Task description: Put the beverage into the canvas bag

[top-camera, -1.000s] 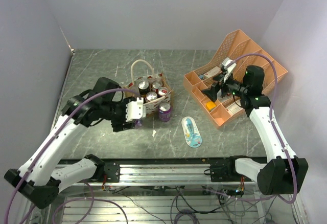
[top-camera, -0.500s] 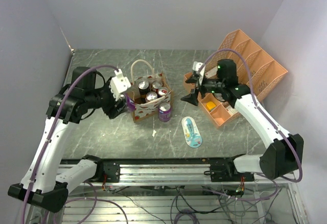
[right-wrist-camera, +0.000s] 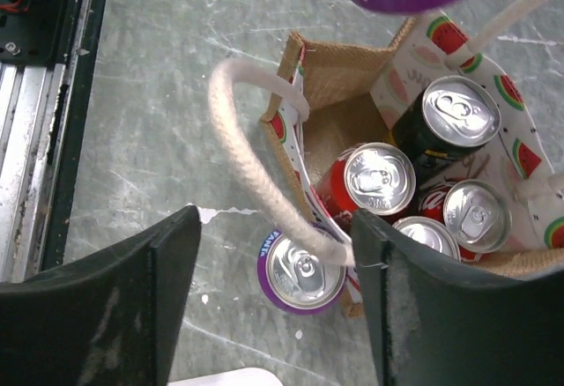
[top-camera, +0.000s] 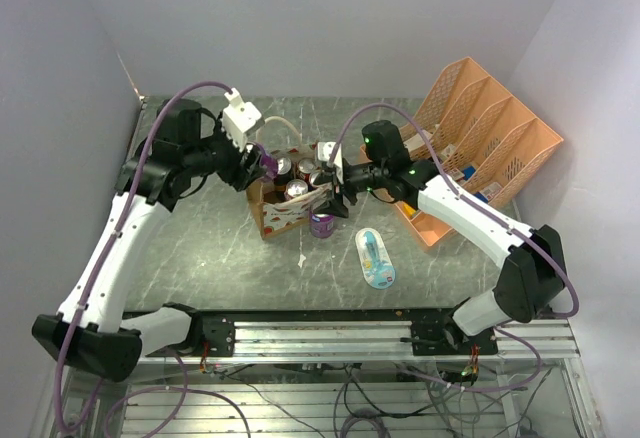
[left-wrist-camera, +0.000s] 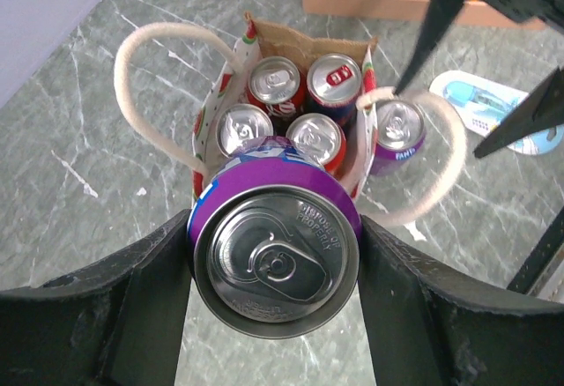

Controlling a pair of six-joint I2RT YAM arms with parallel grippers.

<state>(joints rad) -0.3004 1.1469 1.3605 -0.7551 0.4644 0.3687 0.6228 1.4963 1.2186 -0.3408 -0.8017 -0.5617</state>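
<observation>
The canvas bag stands mid-table, tan with watermelon prints and white loop handles, and holds several cans. My left gripper is shut on a purple beverage can and holds it above the bag's left part. In the left wrist view the held can fills the jaws over the bag. My right gripper is open at the bag's right side. In the right wrist view its fingers straddle a bag handle and a second purple can standing on the table beside the bag.
An orange mesh organizer stands at the back right. A flat blue-and-white item lies on the table in front of the bag, also in the left wrist view. The right gripper's fingers hang close to the bag's right handle.
My left gripper lifted the purple can from beside the bag's left side to above the bag. My right arm swung left from the organizer to the bag's right side.
</observation>
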